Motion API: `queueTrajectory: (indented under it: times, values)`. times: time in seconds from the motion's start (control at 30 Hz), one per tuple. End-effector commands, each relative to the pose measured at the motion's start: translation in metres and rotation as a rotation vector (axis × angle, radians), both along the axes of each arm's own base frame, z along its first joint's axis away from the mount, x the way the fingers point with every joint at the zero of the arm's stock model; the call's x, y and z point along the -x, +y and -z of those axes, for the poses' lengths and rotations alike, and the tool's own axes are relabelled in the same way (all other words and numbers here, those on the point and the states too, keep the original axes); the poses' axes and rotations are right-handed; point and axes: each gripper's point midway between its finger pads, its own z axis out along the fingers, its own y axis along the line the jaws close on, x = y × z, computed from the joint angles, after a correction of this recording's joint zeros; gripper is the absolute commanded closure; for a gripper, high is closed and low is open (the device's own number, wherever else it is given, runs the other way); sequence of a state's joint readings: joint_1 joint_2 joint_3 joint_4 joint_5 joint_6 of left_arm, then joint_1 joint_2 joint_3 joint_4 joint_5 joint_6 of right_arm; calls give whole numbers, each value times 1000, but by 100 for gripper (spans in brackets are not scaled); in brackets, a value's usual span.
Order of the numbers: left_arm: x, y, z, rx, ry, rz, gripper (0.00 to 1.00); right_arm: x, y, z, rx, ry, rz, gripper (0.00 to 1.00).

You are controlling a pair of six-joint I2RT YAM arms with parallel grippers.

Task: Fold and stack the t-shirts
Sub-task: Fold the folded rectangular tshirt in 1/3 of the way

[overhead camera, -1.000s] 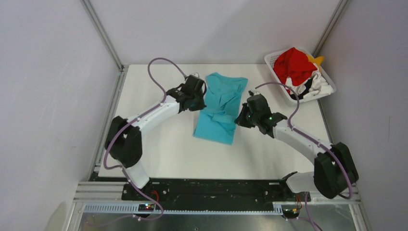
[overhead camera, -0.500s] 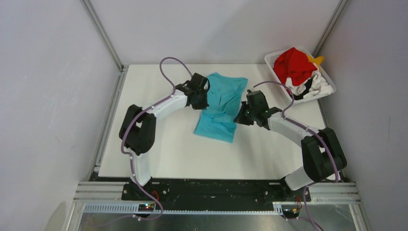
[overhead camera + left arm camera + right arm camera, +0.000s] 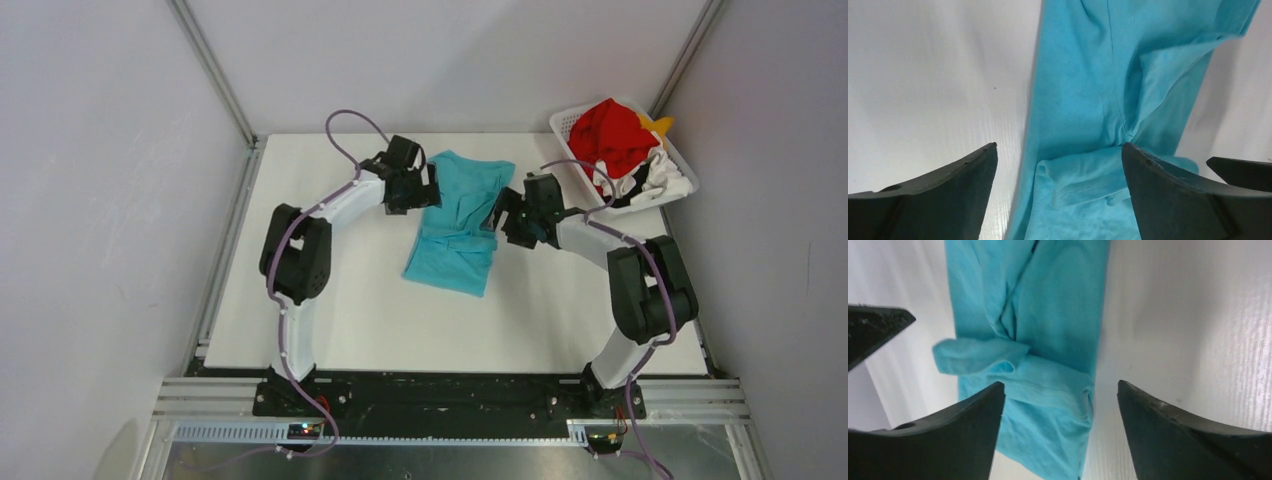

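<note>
A teal t-shirt lies on the white table as a long narrow strip, its sides folded inward. My left gripper stands open over the shirt's left edge near the far end. In the left wrist view the gripper has a folded sleeve hem lying free between its fingers. My right gripper is open at the shirt's right edge. In the right wrist view it straddles that edge of the teal cloth without touching it. More t-shirts, red, white with black and yellow, fill the basket.
The white perforated basket sits at the table's far right corner. Grey walls and metal frame rails close in the table on three sides. Purple cables loop above both wrists.
Both grippers have gone from shut to open and let go of the teal shirt. Both arms have reached further toward the shirt's far end, and the shirt still lies about as wide as before.
</note>
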State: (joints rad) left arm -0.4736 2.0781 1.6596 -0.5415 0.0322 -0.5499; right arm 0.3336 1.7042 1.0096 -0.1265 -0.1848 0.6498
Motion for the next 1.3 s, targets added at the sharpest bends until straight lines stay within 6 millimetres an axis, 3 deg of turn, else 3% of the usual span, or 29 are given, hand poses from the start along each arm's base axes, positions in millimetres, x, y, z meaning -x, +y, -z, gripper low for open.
queueTrajectory:
  times: [0.0,0.03,0.07,0.1,0.13,0.27,0.43,0.53,0.63,0.8,0.87,0.9,1.03,1.13,1.23,1.27]
  values:
    - [-9,6,-53,42,-113,8,1,-22,5,-49,-8,-154,-17,7]
    - [-6,12,-68,35,-146,-7,1,-19,5,-52,14,-170,-41,6]
    - [3,20,-60,10,-129,-20,0,-8,13,-57,22,-176,-76,5]
    - [8,29,-74,-1,-163,-45,0,-2,17,-58,41,-189,-107,5]
    - [20,39,-60,-27,-132,-58,0,11,32,-63,42,-204,-160,5]
    - [62,77,-46,-103,-109,-142,0,50,68,-55,59,-197,-296,4]
    - [108,106,-32,-126,-85,-200,0,60,91,-32,50,-154,-336,3]
    - [125,119,-31,-127,-101,-239,0,54,97,-26,41,-153,-333,3]
    - [144,133,-18,-146,-87,-274,0,45,98,-14,58,-146,-321,2]
    - [157,141,-16,-133,-102,-299,0,1,90,-8,122,-194,-218,2]
    - [159,142,-17,-129,-110,-303,0,-29,86,-18,72,-247,-136,2]
    - [159,143,-17,-130,-112,-304,0,-50,80,-33,39,-291,-86,2]
    - [160,141,-19,-118,-120,-298,0,-98,57,-64,-5,-365,57,2]
    - [160,138,-18,-100,-112,-293,0,-102,46,-77,-1,-372,64,2]
    - [158,121,-16,-39,-91,-247,0,-76,48,-74,82,-339,-65,2]
    - [157,117,-17,-24,-89,-236,0,-59,51,-73,93,-308,-111,3]
